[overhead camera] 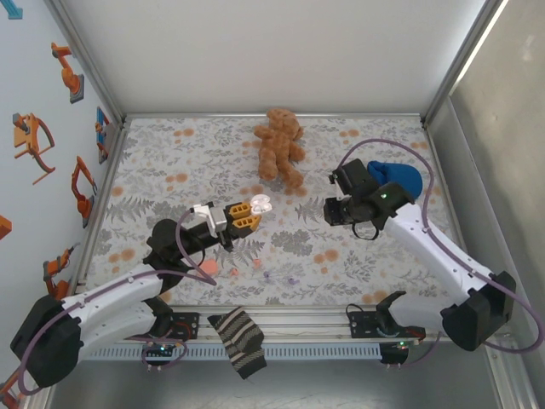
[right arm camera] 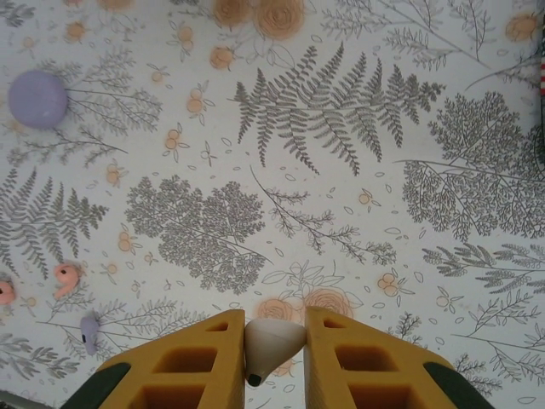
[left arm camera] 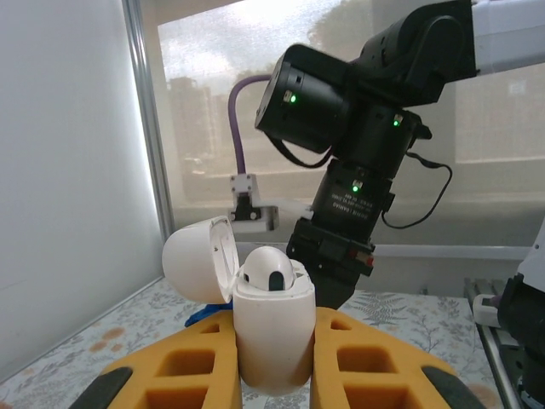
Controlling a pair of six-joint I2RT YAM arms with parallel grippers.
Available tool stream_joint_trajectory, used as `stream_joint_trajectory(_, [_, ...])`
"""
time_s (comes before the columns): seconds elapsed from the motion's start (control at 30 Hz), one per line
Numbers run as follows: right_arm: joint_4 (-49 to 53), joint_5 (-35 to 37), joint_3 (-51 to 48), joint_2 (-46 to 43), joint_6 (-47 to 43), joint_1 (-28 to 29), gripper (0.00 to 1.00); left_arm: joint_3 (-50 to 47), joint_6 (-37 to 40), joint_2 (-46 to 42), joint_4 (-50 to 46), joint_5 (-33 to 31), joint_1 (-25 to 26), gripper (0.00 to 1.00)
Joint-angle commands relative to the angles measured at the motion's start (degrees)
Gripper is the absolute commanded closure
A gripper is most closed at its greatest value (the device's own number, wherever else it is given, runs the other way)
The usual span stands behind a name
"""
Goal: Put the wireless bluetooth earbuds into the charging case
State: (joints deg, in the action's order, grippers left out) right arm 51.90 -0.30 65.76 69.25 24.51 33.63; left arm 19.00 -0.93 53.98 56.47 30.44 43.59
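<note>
My left gripper (left arm camera: 272,322) is shut on the charging case (left arm camera: 272,341), a white rounded case held upright above the table. Its lid (left arm camera: 197,260) is flipped open to the left. One white earbud (left arm camera: 269,270) sits in the case's mouth. In the top view the case (overhead camera: 261,204) shows at the tip of the left gripper (overhead camera: 244,215), left of centre. My right gripper (right arm camera: 274,328) is shut on a second white earbud (right arm camera: 272,342), stem pointing down, high over the floral cloth. The right arm's wrist (left arm camera: 349,213) hangs just behind the case.
A teddy bear (overhead camera: 280,145) lies at the back centre and a blue object (overhead camera: 396,176) at the back right. Small pink bits (right arm camera: 66,274), a lilac bit (right arm camera: 88,331) and a purple disc (right arm camera: 38,99) lie on the cloth. A striped sock (overhead camera: 240,341) hangs over the front rail.
</note>
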Motion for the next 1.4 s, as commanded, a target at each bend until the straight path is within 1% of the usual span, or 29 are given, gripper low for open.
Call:
stream_joint_trajectory(0.0, [1.63, 1.91, 3.54, -2.76, -1.39, 1.37, 0.79, 1.69, -1.21, 1.12, 3.96, 0.15, 0.44, 0.95])
stream_joint_trajectory(0.3, [2.61, 4.28, 11.52, -4.93, -1.64, 6.42, 0.80, 3.82, -1.53, 6.18, 9.28, 0.59, 0.49, 0.95])
stream_joint_trajectory(0.67, [-4.12, 5.24, 19.87, -4.98, -3.22, 14.27, 0.80, 6.56, -2.15, 11.44, 12.32, 1.56, 0.53, 0.95])
stream_joint_trajectory(0.87, [-7.99, 5.22, 21.33, -3.92, -4.85, 17.79, 0.81, 7.44, -3.16, 13.97, 14.75, 1.81, 0.53, 0.95])
stream_joint_trajectory(1.07, [-12.08, 5.19, 20.15, -3.36, -5.26, 20.53, 0.81, 8.04, -4.37, 15.56, 16.68, 1.88, 0.55, 0.94])
stream_joint_trajectory(1.37, [-15.86, 8.20, 18.59, -1.70, -5.57, 23.58, 0.81, 8.21, -5.12, 16.60, 18.22, 1.81, 0.53, 0.95])
